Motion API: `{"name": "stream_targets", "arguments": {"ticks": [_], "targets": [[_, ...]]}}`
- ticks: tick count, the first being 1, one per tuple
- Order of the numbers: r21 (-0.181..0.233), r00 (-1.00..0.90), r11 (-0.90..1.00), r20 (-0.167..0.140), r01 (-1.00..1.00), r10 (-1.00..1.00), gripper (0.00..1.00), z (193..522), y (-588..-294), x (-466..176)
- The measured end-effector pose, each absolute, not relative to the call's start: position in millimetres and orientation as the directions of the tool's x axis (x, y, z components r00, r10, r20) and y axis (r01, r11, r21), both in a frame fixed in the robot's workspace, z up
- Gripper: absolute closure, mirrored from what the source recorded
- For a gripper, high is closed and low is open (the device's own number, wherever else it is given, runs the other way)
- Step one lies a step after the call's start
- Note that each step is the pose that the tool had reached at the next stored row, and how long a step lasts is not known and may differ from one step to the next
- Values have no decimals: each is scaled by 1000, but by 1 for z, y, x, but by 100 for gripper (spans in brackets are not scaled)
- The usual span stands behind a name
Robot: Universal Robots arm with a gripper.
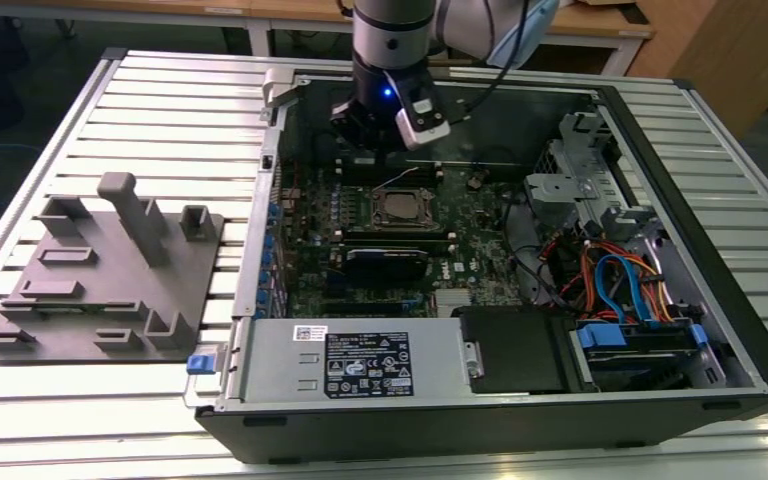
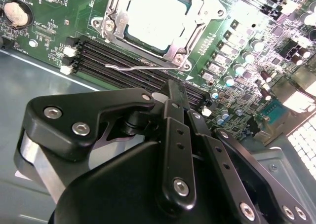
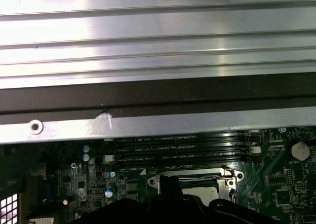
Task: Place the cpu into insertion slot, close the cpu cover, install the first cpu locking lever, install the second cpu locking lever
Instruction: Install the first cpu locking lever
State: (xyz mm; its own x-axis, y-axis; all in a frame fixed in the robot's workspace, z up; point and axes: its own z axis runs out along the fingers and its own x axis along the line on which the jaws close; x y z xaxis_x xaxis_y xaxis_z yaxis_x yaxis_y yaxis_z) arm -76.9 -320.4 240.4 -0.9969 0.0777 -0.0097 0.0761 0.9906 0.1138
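1. Probably the main risk is the lever (image 2: 131,64). This thin wire stands up at an angle from the edge of the cover (image 2: 170,54), its free end over the memory slots (image 2: 98,54). It is not hooked down, and a push could slide off it.
2. Such a slip would likely send the gripper (image 2: 173,88) into the slots or into small parts on the board (image 2: 49,34).
3. The cpu (image 2: 158,14) sits in its socket with the cover flat around it. An unlatched cover might lift.
4. The gripper hangs over the slots, just beside the socket, low inside the case.
5. Its fingers look pressed together, with nothing between them, and they touch nothing visible.
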Motion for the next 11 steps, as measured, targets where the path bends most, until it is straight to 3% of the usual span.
{"name": "stream_targets", "arguments": {"ticks": [11], "targets": [[114, -997, 991, -10, 76, 78, 90, 240, -321, -76]]}}
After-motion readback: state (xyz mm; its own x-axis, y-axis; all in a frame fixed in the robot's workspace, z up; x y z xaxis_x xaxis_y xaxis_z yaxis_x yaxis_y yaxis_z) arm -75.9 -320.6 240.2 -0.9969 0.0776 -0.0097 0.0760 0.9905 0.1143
